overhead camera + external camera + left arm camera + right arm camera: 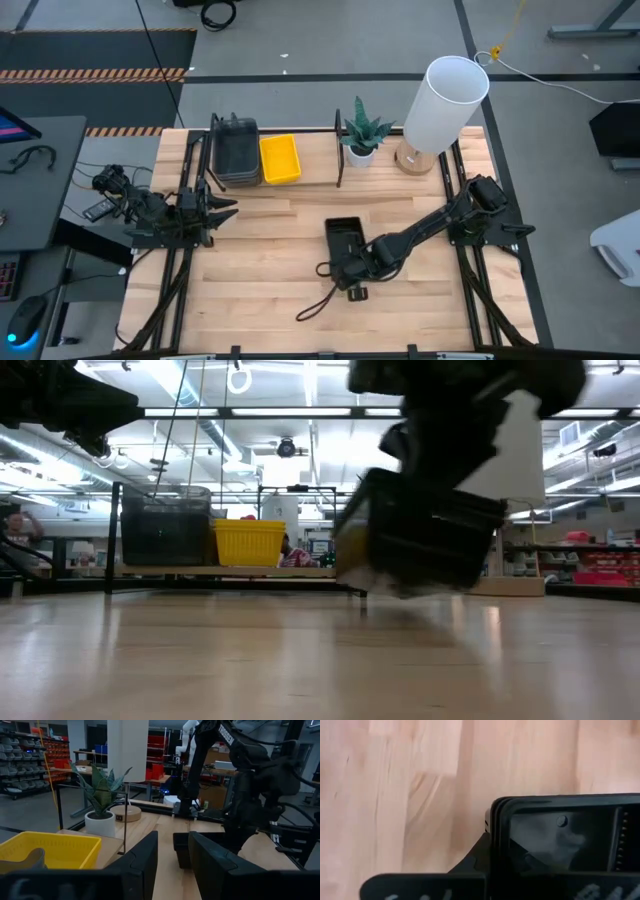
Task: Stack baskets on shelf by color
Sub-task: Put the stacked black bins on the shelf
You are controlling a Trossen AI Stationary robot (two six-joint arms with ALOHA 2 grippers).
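Note:
My right gripper [350, 268] is over the table's middle, shut on a black basket [343, 238]. The low view shows this basket [420, 545] tilted, above the tabletop. On the wooden shelf [310, 180] along the far side rest stacked dark grey baskets [235, 150] and, beside them, a yellow basket [279, 158]. My left gripper [228, 207] waits open at the table's left, near the shelf's left end frame; its wrist view shows the yellow basket [50, 851] and the black basket [200, 847] farther off. My right gripper holds the black basket by its near end wall [530, 805], coming from above and from the table's right side. One finger [472, 862] lies outside the wall; the basket hides the other. The basket is lifted clear of the table and tilted.
A potted plant [360, 135] and a white-shaded lamp [440, 105] stand at the table's far right, beside the shelf. A black wire end frame [340, 155] stands between the yellow basket and the plant. A dark cable loop [320, 300] trails near the right gripper. Bare tabletop [260, 290] lies at the near left.

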